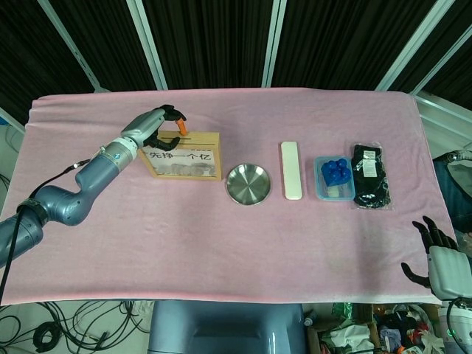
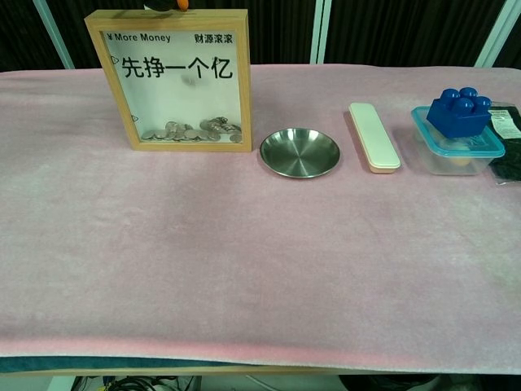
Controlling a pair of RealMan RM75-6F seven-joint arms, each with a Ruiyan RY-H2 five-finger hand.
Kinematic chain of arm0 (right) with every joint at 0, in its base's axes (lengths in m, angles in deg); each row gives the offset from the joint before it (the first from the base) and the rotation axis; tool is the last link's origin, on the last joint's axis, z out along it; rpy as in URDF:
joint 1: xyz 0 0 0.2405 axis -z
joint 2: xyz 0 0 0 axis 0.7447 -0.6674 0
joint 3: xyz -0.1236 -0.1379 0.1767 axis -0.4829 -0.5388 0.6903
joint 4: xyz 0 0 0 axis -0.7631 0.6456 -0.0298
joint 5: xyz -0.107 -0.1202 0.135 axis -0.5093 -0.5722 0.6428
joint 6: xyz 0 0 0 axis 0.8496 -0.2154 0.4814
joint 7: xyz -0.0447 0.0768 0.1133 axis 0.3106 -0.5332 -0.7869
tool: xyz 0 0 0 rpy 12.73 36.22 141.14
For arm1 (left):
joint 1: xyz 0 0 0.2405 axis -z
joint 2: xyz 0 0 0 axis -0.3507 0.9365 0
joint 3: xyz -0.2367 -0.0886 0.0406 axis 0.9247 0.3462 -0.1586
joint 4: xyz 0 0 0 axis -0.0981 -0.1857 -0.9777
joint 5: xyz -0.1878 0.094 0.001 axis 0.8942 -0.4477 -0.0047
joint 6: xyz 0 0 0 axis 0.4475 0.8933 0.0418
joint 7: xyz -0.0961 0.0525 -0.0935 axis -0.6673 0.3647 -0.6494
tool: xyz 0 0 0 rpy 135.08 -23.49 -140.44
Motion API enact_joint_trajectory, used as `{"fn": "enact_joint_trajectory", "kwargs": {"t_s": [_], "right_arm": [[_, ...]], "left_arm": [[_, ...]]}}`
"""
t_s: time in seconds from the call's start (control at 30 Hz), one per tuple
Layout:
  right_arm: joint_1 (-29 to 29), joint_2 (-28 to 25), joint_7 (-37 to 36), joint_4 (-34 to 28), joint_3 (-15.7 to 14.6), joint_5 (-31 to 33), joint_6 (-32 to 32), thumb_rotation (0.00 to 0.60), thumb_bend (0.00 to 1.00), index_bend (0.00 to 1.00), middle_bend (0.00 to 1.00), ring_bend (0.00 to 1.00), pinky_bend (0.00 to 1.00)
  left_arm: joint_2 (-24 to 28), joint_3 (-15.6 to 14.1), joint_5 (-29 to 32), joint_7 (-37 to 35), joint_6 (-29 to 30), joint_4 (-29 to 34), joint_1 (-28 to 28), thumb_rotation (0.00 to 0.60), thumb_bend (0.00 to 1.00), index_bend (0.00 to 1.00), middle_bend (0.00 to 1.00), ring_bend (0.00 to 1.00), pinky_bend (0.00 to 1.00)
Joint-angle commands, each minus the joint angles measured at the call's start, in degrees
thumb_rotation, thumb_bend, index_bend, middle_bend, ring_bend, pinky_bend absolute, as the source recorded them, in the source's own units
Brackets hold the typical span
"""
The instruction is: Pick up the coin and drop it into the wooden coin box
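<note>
The wooden coin box (image 1: 181, 155) stands upright at the back left of the pink cloth. Its clear front (image 2: 175, 77) shows black printed characters and a pile of coins (image 2: 195, 130) at the bottom. My left hand (image 1: 157, 126) hovers over the box's top edge, its black fingertips (image 1: 181, 130) holding the orange coin at the slot. In the chest view only the fingertips (image 2: 182, 4) and the coin show, at the top edge. A faint grey blur (image 2: 189, 81) shows behind the pane. My right hand (image 1: 435, 259) hangs off the table's front right corner, fingers apart and empty.
A round steel dish (image 1: 248, 184) lies empty right of the box. Further right are a white oblong case (image 1: 292, 170), a clear tub with a blue toy brick (image 1: 334, 177) on its lid, and a black packet (image 1: 371, 175). The pink cloth (image 2: 244, 269) covers the table.
</note>
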Motion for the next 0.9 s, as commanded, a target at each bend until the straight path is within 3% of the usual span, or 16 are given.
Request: {"fn": "enact_joint_trajectory", "kwargs": {"t_s": [0.03, 0.3, 0.5, 0.63, 0.9], "right_arm": [[0.01, -0.03, -0.02, -0.05, 0.02, 0.08, 0.02, 0.6, 0.17, 0.14, 0.03, 0.15, 0.19], [0.01, -0.02, 0.01, -0.11, 0.05, 0.2, 0.05, 0.6, 0.17, 0.14, 0.03, 0.15, 0.19], [-0.1, -0.06, 0.05, -0.08, 0.18, 0.45, 0.19, 0.6, 0.17, 0.14, 0.03, 0.15, 0.19], [-0.12, -0.03, 0.08, 0.17, 0.24, 0.03, -0.14, 0.6, 0.17, 0.14, 0.03, 0.15, 0.19], [-0.43, 0.34, 0.92, 1.68, 0.39, -1.61, -1.18, 0.6, 0.17, 0.14, 0.03, 0.15, 0.19]], "left_arm": [[0.05, -0.2, -0.04, -0.09, 0.15, 0.0, 0.12, 0.6, 0.48, 0.46, 0.2, 0.0, 0.04], [0.77, -0.24, -0.1, -0.86, 1.14, 1.22, 0.07, 0.6, 0.48, 0.46, 0.2, 0.0, 0.04], [5.4, 0.65, -3.8, -0.4, 7.09, 8.89, -2.83, 0.6, 0.48, 0.39, 0.2, 0.0, 0.05], [11.04, -1.66, -8.35, 6.55, 16.8, 17.78, -7.96, 0.6, 0.48, 0.27, 0.19, 0.0, 0.05], [20.17, -12.89, -14.35, 40.03, 47.99, 39.57, -27.82, 0.6, 0.37, 0.18, 0.13, 0.0, 0.04]]}}
